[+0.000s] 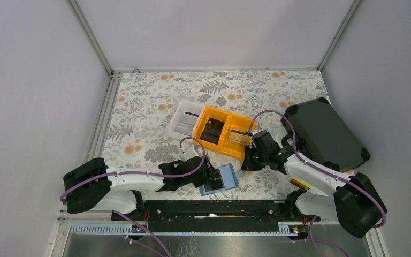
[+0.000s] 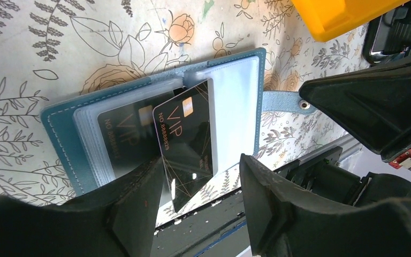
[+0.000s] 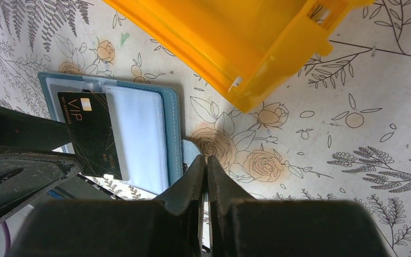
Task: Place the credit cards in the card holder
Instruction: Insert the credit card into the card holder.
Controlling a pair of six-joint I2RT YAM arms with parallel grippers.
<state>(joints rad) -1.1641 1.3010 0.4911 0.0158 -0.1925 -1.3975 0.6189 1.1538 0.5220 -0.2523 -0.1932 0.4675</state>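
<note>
Seen from above, the soft teal card holder (image 1: 222,180) lies open on the floral table (image 1: 144,101) between the left claw (image 1: 212,176) and right claw (image 1: 244,164). Left wrist: one black credit card sits inside a clear sleeve and another, glossy black, lies tilted on top, between the open claw's spread fingers (image 2: 278,203). Right wrist: that claw's flat fingers are pressed shut beside the holder's tab (image 3: 191,151).

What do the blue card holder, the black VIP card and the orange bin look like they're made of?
Card holder: soft faux leather or fabric probably, matte teal with pale stitching along the edge; inner sleeves clear glossy plastic. VIP card: likely rigid plastic, glossy black, gold print, catching reflections. Orange bin: hard moulded plastic, smooth, slightly shiny.
</note>
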